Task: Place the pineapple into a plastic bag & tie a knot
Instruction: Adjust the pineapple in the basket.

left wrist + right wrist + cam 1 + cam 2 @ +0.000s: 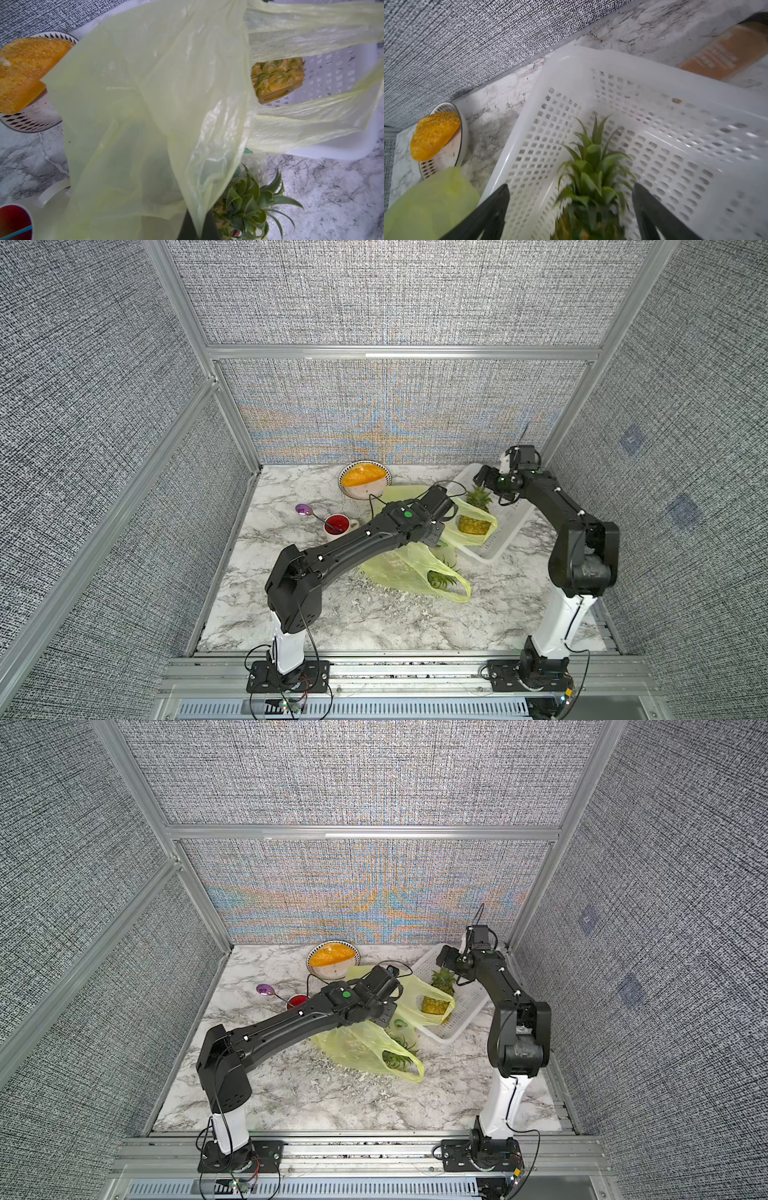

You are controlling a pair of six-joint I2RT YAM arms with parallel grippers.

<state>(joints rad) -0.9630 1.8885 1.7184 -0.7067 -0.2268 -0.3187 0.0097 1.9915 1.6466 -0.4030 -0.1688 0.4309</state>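
Left claw [198, 228] pinches plastic bag [145, 104]; right claw [571, 192] gapes wide

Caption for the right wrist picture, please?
Open right gripper hovers over spiky green-crowned pineapple in white perforated plastic basket.

Grey woven-fabric walls [374, 294] in aluminium framing [399, 352] enclose a brightly lit white marble-patterned tabletop [332, 614].

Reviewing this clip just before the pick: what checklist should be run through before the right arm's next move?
1. Left gripper jaws shut on the plastic bag: ok.
2. Right gripper jaws open: ok, crown not yet between them.
3. Pineapple inside the white basket: ok.
4. Bag handles clear of that pineapple: not ok, they hang across it.
5. Bag mouth wide enough to take the fruit: cannot tell.
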